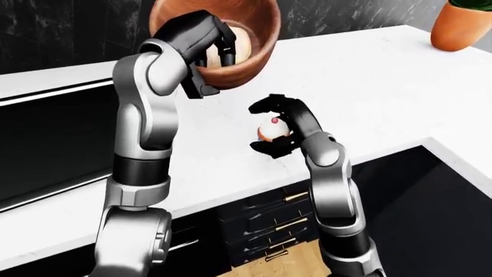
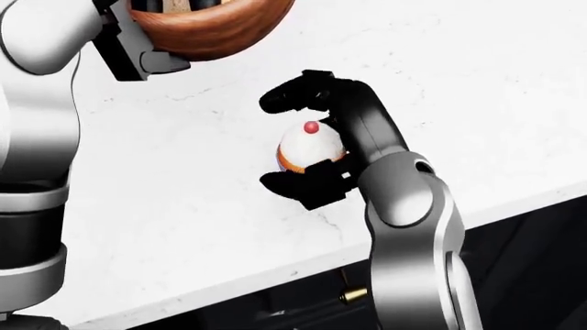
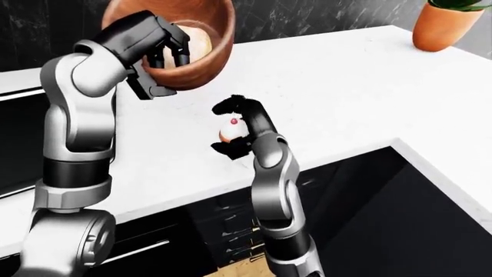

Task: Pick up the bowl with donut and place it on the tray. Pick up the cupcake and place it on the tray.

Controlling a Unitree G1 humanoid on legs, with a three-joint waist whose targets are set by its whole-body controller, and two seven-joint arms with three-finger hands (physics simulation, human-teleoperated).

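1. Left-eye view: your left hand (image 1: 201, 43) grips one round brown wooden bowl (image 1: 250, 43) by its rim, lifted above the white marble counter (image 1: 376, 86), ready for carrying.
2. Head view: your right hand (image 2: 307, 141) curls round one white-frosted cupcake with a red cherry (image 2: 308, 144) near the counter's bottom edge; fingers look closed, probably for lifting.
3. Right-eye view: no tray shows.

I see a white marbled counter (image 1: 369, 75) filling the middle of the left-eye view, with the cupcake (image 2: 308, 146) at frame centre and a terracotta pot (image 1: 459, 26) in the upper right corner resting on it.
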